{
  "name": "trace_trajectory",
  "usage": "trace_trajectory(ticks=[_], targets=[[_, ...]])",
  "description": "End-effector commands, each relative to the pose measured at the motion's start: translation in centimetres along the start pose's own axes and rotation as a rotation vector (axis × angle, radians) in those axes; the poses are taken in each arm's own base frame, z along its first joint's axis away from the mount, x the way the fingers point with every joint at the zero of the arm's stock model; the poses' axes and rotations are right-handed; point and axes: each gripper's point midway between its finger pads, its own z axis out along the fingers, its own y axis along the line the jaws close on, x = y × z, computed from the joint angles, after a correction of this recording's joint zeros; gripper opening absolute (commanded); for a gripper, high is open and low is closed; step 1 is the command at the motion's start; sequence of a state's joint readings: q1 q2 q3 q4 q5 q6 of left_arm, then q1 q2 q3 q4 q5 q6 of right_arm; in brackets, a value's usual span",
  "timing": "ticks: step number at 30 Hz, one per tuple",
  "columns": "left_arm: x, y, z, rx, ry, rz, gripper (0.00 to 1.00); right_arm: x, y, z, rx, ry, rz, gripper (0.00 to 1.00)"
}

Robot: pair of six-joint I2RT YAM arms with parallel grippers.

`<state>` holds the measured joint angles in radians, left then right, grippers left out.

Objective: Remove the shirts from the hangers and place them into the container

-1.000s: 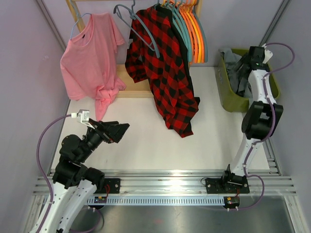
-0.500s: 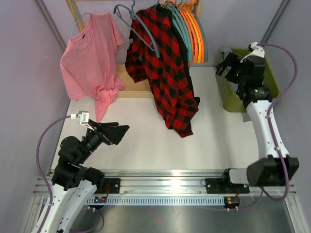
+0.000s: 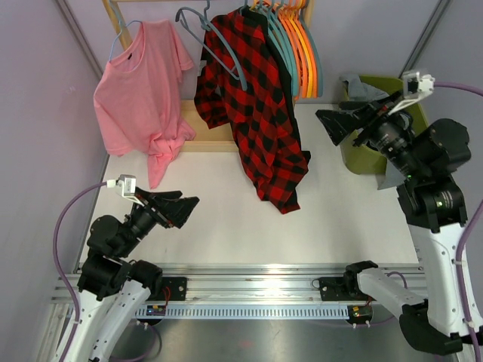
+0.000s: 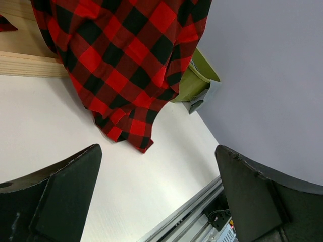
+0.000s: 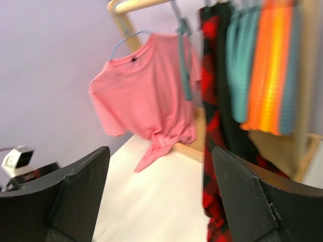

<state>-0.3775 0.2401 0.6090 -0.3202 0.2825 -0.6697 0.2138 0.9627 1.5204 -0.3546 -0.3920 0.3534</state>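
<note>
A pink t-shirt (image 3: 143, 90) hangs on a teal hanger at the rack's left. A red-and-black plaid shirt (image 3: 260, 113) hangs at the middle, its hem on the table, with a black shirt's edge (image 3: 294, 121) behind it. A grey shirt (image 3: 364, 88) lies in the olive container (image 3: 353, 154). My right gripper (image 3: 339, 124) is open and empty, raised just left of the container and facing the rack; its view shows the pink t-shirt (image 5: 146, 101) and the plaid shirt (image 5: 212, 126). My left gripper (image 3: 181, 207) is open and empty, low at the near left, facing the plaid hem (image 4: 126, 65).
Empty teal and orange hangers (image 3: 298, 45) crowd the rail's right end, and one bare blue-grey hanger (image 3: 219, 45) hangs in front of the plaid shirt. The wooden rack base (image 3: 204, 143) runs along the back. The container (image 4: 194, 83) stands by the right wall.
The right arm has swung up and out of the container toward the left, and now points at the rack. The grey shirt stays in the container. The left arm barely shifted.
</note>
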Motion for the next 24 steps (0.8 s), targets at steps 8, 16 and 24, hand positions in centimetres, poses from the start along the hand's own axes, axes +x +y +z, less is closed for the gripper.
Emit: trace_trajectory(ticks=[8,16,24], targets=[[-1.9,-1.8,0.5,0.064,-0.038,0.051,0.99,2.6,3.9,8.9,-0.212,0.135,0.02,0.89],[-2.3,-1.8,-0.1,0.047,-0.039,0.089,0.99,3.3,1.4,14.5,-0.029,0.106,-0.035,0.89],[-2.6,-1.6,-1.1,0.023,-0.064,0.119,0.99,5.5,-1.4,18.5,0.111,0.132,-0.051,0.89]])
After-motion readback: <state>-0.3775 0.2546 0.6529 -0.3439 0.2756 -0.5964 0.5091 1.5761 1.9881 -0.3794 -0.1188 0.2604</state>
